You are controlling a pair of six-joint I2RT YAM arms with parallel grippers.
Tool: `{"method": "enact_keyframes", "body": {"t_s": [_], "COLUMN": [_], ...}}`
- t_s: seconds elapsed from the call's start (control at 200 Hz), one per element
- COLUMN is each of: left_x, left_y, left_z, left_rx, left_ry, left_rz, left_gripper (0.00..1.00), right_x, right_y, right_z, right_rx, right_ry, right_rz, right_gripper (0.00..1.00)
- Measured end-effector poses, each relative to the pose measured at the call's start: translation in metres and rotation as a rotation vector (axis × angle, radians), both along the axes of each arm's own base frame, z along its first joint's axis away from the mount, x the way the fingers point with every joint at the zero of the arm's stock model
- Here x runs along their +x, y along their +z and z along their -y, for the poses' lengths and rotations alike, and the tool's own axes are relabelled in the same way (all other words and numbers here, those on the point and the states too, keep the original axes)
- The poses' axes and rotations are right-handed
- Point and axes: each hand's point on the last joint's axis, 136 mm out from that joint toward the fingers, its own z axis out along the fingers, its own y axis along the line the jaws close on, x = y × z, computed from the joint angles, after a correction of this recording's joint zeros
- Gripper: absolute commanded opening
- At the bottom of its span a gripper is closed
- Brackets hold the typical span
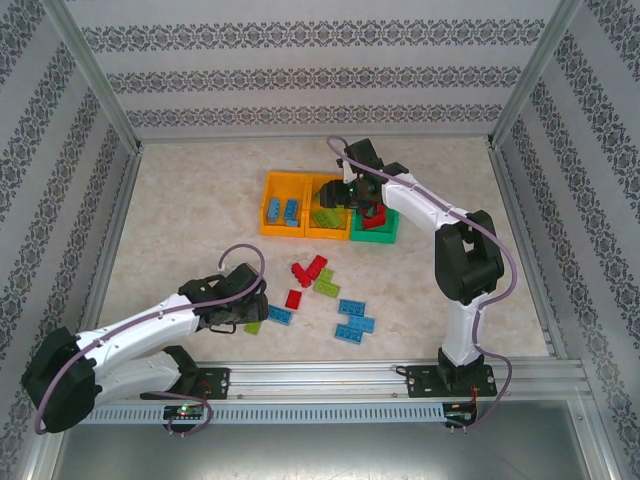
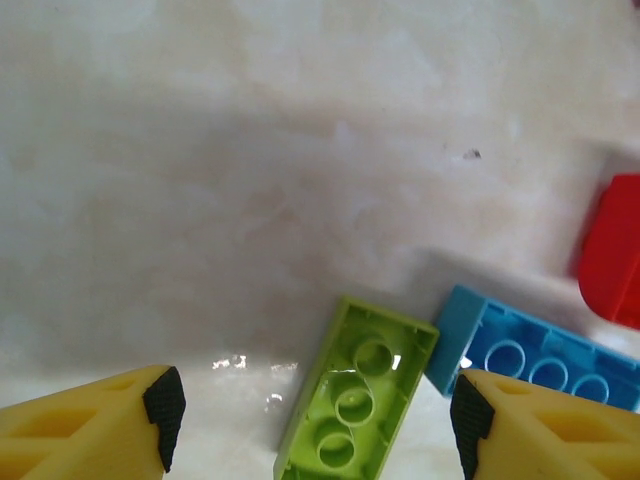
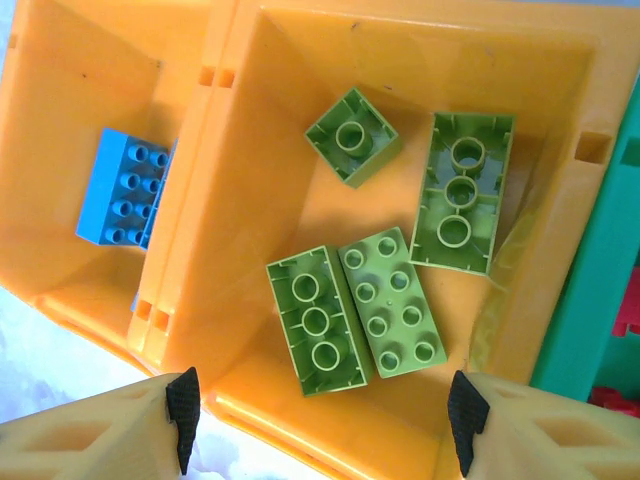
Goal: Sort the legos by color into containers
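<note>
In the overhead view, at lower left, the left gripper [image 1: 238, 312] sits low over the marble table [image 1: 180, 220] with its jaws parted. Its wrist camera shows the yellow fingers [image 2: 100, 430] standing on either side of a lime brick [image 2: 355, 400] that lies hollow side up. There is a gap on each side, so nothing is grasped. Just right of that brick lies a blue brick [image 2: 540, 355], also underside up, and a red brick [image 2: 615, 255] sits at the right edge. Toward the middle of the overhead frame the loose legos [image 1: 352, 308] are scattered, red ones uppermost, lime between, blue at lower right. Above them the containers stand touching in a row. The left orange bin [image 1: 266, 205] holds blue bricks. The middle orange bin [image 1: 328, 234] holds four lime bricks [image 3: 315, 320], three underside up. The green bin [image 1: 373, 238] holds what look like red pieces, partly hidden by the arm. The right gripper [image 1: 345, 195] hovers over the middle orange bin, fingers spread wide and empty.
</note>
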Motion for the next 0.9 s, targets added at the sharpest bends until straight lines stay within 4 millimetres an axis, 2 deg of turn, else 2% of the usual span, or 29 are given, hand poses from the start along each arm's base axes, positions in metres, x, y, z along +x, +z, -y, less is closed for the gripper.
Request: {"method": "enact_keyframes", "body": {"t_s": [0.21, 0.51, 0.769, 0.899], "left_x": [-0.012, -0.026, -0.023, -0.019], "left_y": [-0.003, -0.025, -0.039, -0.039], "left_z": [0.010, 0.001, 0.002, 0.008], "left_rx": [0.018, 0.101, 0.145, 0.167], "left_ry": [-0.080, -0.123, -0.134, -0.158], "left_rz": [-0.001, -0.042, -0.057, -0.067], "left_gripper": [0.73, 0.74, 0.74, 0.73], "right_x": [-0.003, 0.001, -0.001, -0.003], "right_y": [-0.007, -0.007, -0.009, -0.009], "right_z": [0.004, 0.010, 0.011, 0.012], "right_rx": [-0.008, -0.008, -0.011, -0.011], "right_ry": [-0.005, -0.018, -0.016, -0.016], "right_rz": [-0.016, -0.015, -0.017, -0.019], "right_gripper": [0.69, 0.70, 0.70, 0.70]}}
